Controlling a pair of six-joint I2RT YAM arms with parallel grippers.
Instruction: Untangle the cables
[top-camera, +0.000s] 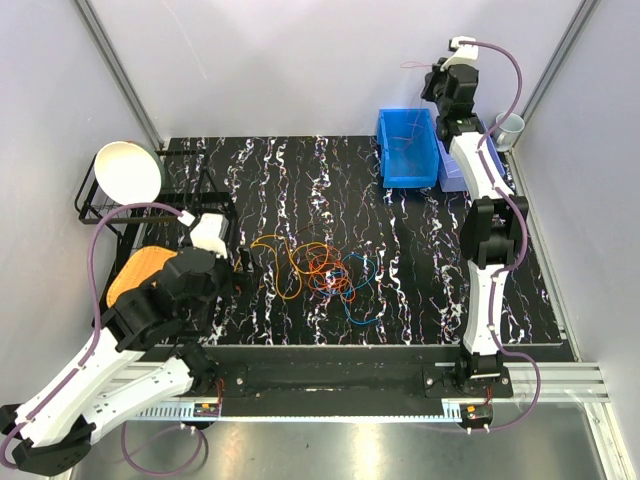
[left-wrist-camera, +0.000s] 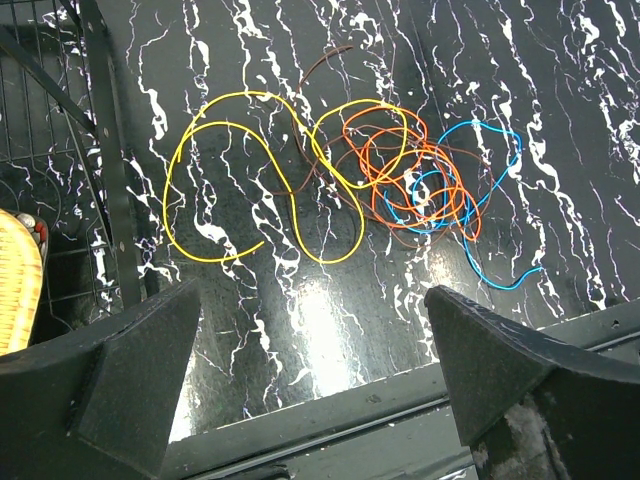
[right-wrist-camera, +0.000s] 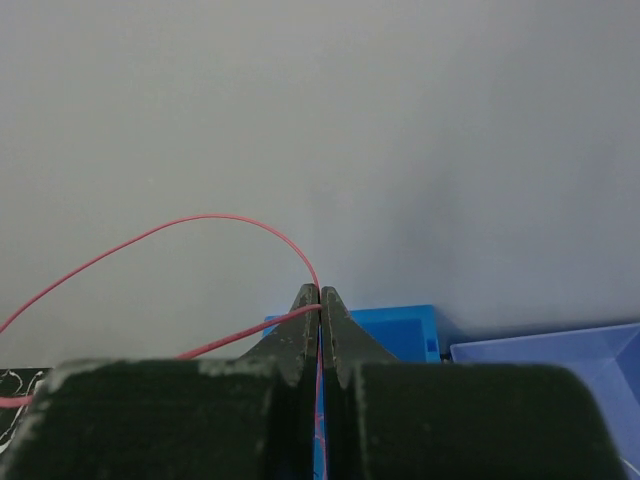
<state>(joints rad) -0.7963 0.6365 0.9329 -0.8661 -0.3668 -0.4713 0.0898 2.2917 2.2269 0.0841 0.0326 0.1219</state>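
Observation:
A tangle of cables lies mid-table: a yellow loop, orange coils, a blue strand and a dark red strand. My left gripper hovers just left of the tangle. In the left wrist view the left gripper is open, with only table between its fingers. My right gripper is raised high at the back right above a blue bin. In the right wrist view the right gripper is shut on a thin red cable, which arcs left and hangs down.
A black wire rack at the left holds a white bowl, with an orange object beside it. A pale lilac tray sits right of the blue bin. A cup stands by the right wall. Grey walls enclose the table.

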